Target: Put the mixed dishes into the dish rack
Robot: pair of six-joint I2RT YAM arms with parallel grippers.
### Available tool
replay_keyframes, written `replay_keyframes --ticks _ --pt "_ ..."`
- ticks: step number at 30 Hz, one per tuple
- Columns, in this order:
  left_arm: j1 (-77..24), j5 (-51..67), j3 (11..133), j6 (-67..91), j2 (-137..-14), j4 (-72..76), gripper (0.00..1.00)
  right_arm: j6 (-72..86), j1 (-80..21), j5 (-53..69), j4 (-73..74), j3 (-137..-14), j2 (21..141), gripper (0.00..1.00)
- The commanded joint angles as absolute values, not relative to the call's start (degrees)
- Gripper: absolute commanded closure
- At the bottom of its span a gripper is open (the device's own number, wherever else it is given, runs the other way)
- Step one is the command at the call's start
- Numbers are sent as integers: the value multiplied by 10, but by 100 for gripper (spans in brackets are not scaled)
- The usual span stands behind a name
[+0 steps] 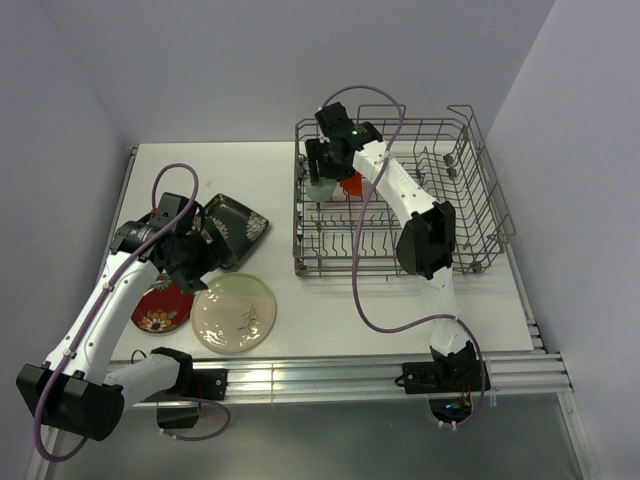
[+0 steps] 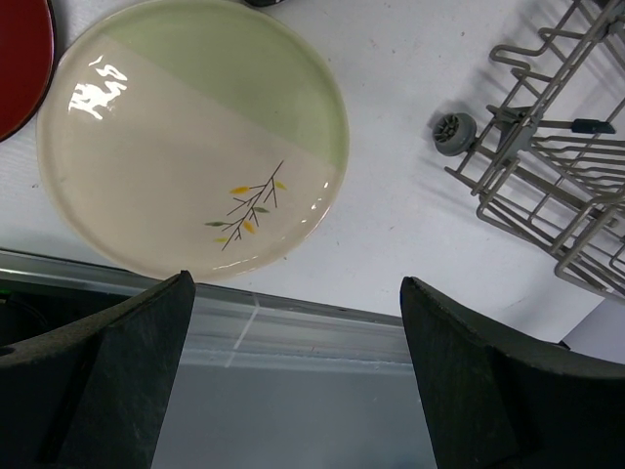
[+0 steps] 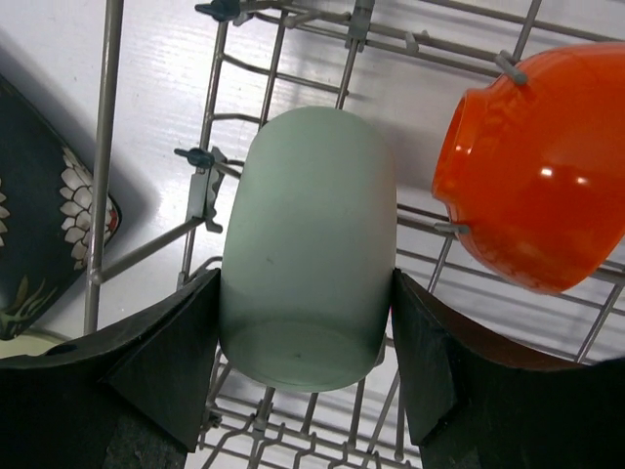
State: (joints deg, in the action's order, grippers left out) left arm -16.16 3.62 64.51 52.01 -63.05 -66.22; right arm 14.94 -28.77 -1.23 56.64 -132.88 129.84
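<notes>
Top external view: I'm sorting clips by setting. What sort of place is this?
Likely a robot test bench, not a kitchen: bare walls around a table, left arm and right arm bolted at its edge, a dish rack on top.

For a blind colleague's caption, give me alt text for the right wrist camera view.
The right gripper clamps a pale green cup over the grey wire dish rack. An orange bowl sits in the rack at right; a black floral plate lies on the table outside at left.
</notes>
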Motion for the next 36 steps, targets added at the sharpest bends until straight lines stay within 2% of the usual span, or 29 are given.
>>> replay_keyframes --ticks 1,2,3,4,5,12,19,24,29,36 --pt "-164 45 634 531 -617 -659 7 137 -282 -11 548 -1366 1312 54" --pt "-164 46 631 533 -615 -660 7 138 -282 -11 547 -1370 1316 35" --pt "-165 47 631 533 -614 -661 7 138 -282 -11 545 -1379 1317 25" --pt "-166 47 629 533 -613 -661 7 138 -283 -13 537 -1381 1316 7" --pt "-166 45 628 533 -611 -661 7 140 -283 -15 529 -1376 1305 1" --pt "-178 33 600 544 -604 -656 6 148 -284 3 472 -1322 1231 0" --pt "-183 4 601 534 -645 -625 7 192 -285 22 496 -1254 1081 0" --pt "-178 -88 649 512 -714 -607 7 203 -294 84 499 -1098 941 0" --pt "-122 -10 643 546 -780 -527 9 225 -294 97 518 -976 778 0" --pt "-98 17 656 592 -895 -448 17 233 -294 91 570 -956 673 0"
